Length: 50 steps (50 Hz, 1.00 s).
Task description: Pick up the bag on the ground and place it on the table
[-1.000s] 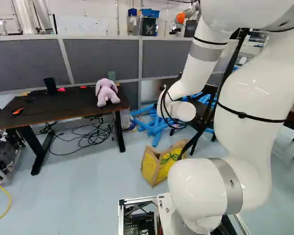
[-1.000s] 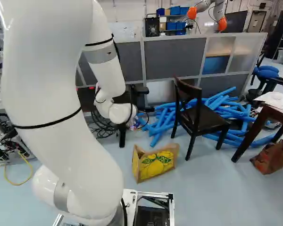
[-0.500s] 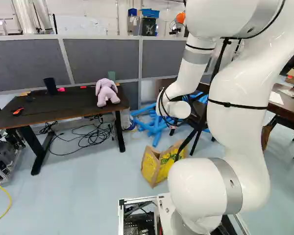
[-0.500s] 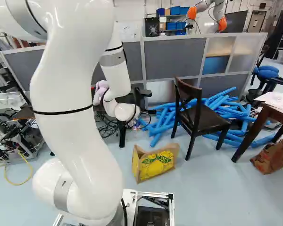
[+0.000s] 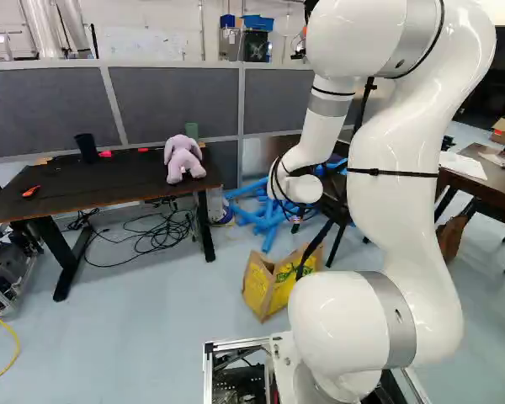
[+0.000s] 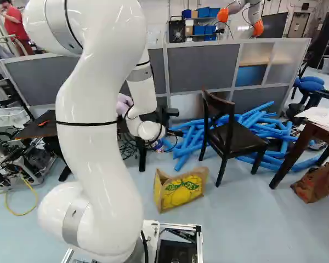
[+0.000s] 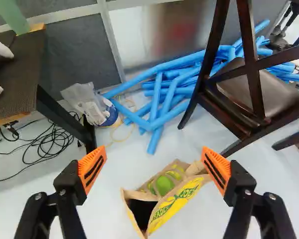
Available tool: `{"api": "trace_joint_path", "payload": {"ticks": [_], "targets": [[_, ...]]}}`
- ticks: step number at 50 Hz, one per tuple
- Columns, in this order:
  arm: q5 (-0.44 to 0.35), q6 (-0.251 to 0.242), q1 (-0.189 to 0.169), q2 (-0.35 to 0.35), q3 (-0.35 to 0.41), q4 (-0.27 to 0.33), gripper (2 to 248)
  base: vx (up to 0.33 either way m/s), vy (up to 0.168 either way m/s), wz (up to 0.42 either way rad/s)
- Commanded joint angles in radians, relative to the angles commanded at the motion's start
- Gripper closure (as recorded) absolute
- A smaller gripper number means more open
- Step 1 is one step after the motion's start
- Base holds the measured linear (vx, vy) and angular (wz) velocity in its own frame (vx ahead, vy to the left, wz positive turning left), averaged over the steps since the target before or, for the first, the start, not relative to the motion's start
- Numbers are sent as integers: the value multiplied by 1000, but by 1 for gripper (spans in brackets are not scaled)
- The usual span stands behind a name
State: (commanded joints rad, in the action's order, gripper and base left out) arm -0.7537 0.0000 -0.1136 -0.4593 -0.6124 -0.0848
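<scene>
Approach in hand, I judge: gripper point(image 7: 155, 167) spread wide, facing bag point(image 7: 182, 199) at twelve o'clock from base point(image 6: 151, 229). Next: lower, straddle its rim, close.

Tan bag point(image 6: 179, 193) with yellow and green print, blue tubes point(image 7: 154, 124), lilac plush toy point(image 5: 183, 160), dark-brown chair point(image 6: 238, 139)

Brown-yellow paper bag point(image 6: 181, 193) — gaping, on floor point(image 6: 236, 219); dark table point(image 5: 118, 187) nearby.
</scene>
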Motion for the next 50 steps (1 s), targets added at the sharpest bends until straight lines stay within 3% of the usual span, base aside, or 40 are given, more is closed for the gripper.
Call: {"api": "trace_joint_path", "payload": {"ticks": [50], "targets": [[68,0,-46,-216,-144,-50,3,0,0,0]]}}
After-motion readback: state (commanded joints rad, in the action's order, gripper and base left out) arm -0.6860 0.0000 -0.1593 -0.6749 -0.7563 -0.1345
